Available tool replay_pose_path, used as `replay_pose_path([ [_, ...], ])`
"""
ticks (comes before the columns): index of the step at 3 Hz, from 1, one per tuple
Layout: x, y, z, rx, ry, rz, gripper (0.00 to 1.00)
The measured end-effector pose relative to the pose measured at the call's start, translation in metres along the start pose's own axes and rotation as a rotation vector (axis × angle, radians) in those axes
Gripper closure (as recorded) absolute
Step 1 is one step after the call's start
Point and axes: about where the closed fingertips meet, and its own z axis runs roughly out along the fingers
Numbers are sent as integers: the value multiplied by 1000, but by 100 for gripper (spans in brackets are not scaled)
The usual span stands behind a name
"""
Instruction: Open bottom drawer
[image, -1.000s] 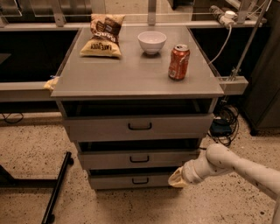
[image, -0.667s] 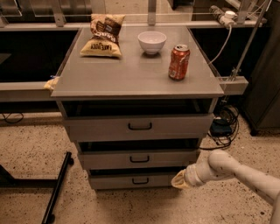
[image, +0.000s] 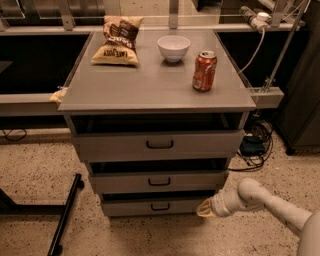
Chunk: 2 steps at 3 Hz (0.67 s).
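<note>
The bottom drawer (image: 132, 206) is the lowest, narrowest grey front of the three-drawer cabinet, with a small black loop handle (image: 160, 206) at its centre. It stands slightly out, with a dark gap above it. My gripper (image: 204, 209) comes in from the lower right on a white arm (image: 265, 200). Its yellowish tip sits at the right end of the bottom drawer's front, to the right of the handle.
The middle drawer (image: 125, 182) and top drawer (image: 115, 146) are above. On the cabinet top (image: 150, 85) lie a chip bag (image: 118, 41), a white bowl (image: 173, 47) and a red soda can (image: 204, 71). A black stand leg (image: 65, 216) crosses the floor at left. Cables (image: 255, 145) lie at right.
The gripper has shifted slightly down and to the right along the bottom drawer's right end. The drawers look unchanged.
</note>
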Motion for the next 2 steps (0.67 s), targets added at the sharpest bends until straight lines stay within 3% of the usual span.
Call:
replay_pose_path([
  [2, 23, 2, 25, 0, -14, -28, 36],
])
